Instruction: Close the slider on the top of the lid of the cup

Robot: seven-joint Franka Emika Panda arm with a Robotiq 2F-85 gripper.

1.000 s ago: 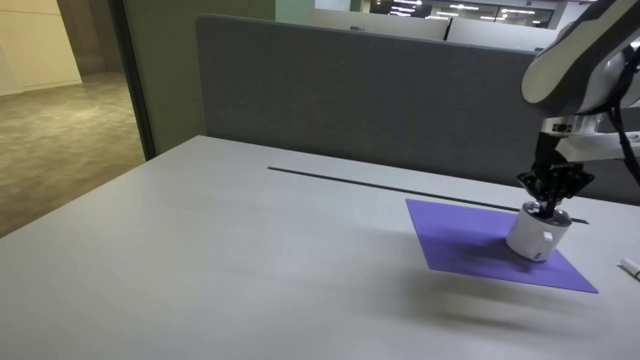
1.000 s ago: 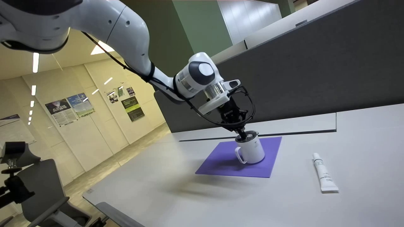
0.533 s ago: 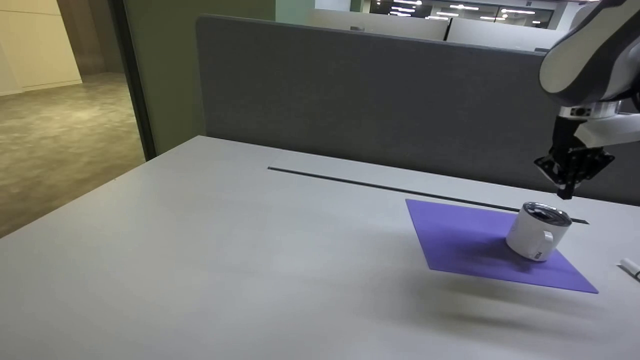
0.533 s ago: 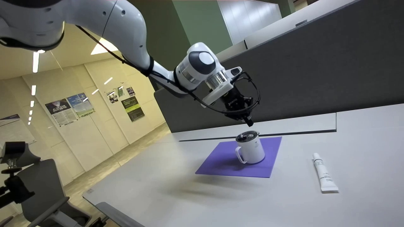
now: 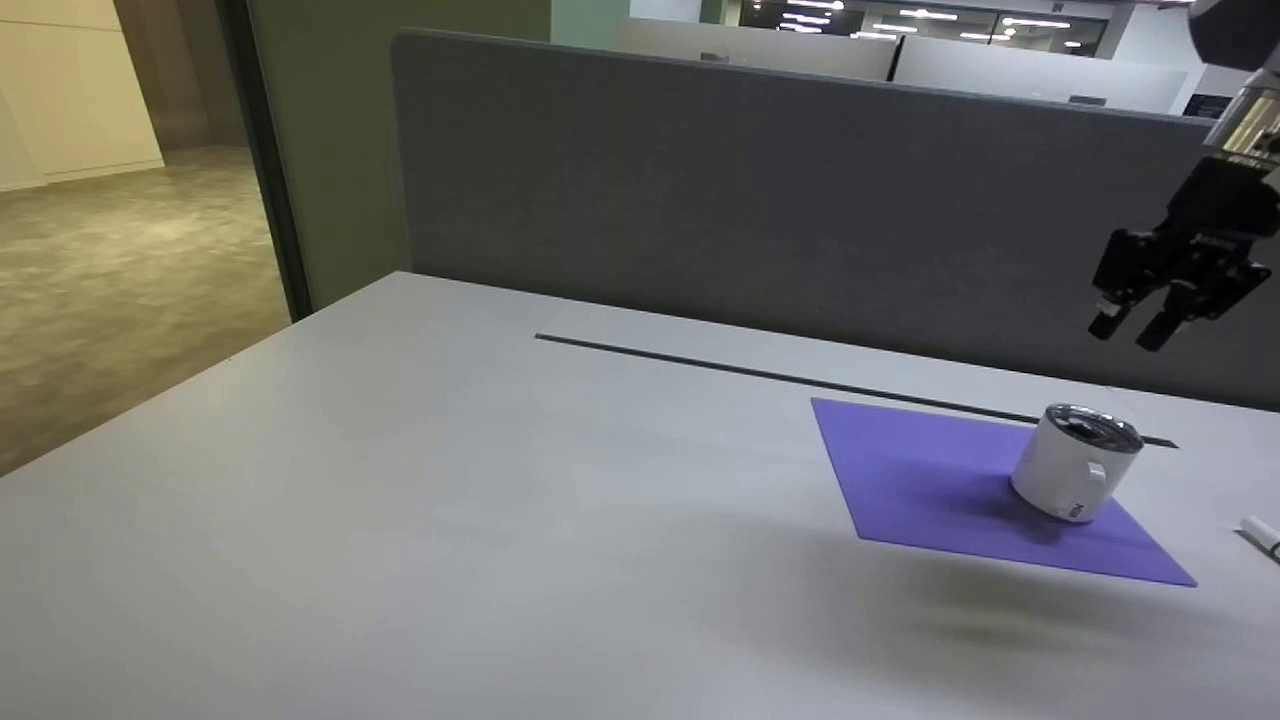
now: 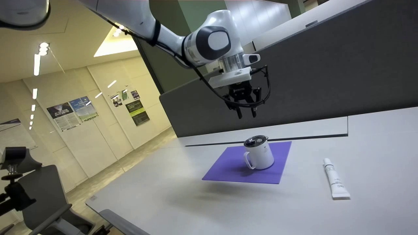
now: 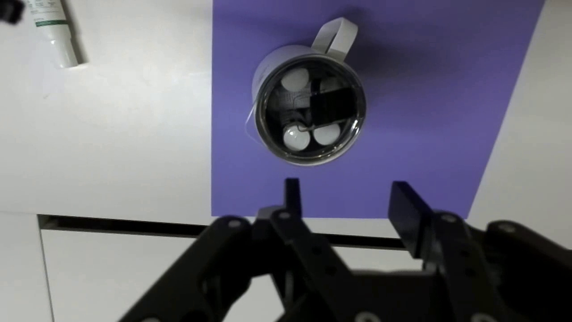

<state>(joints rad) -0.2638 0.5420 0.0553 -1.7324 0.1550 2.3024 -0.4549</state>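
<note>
Counter [image 5: 450, 500]: bears the items reported. Grey partition [image 5: 750, 200]: stands along its far side. Arm [image 6: 171, 41]: enters from eleven o'clock in an exterior view. Mat [image 6: 225, 169]: purple, flat on the counter. Cup [image 6: 261, 156]: white, upright on the mat. Tube [image 6: 335, 181]: on the counter, between three and four o'clock from the cup in an exterior view, well apart. Lid [image 7: 295, 105]: dark, seated on the cup.

Fingers [image 7: 409, 221]: parted by a wide gap, holding nothing; whether at full stretch, cannot tell. They hang above the lid and clear of it, between five and six o'clock from its centre in the wrist view.

Slider [image 7: 333, 106]: taken to be the black block at three o'clock on the lid in the wrist view. Pale round spots [image 7: 326, 134], possibly reflections, hamper the reading; closed or not, cannot be confirmed.

Step in hand: judged a stand-off over the lid, for checking the slider or lining up on it.

Next move: if the slider proves closed, no contact is called for. If open, the fingers should be brought together into a narrow tip, moved towards twelve o'clock in the wrist view, lowered to the slider's edge and run lightly along the lid, lest the cup tip.
</note>
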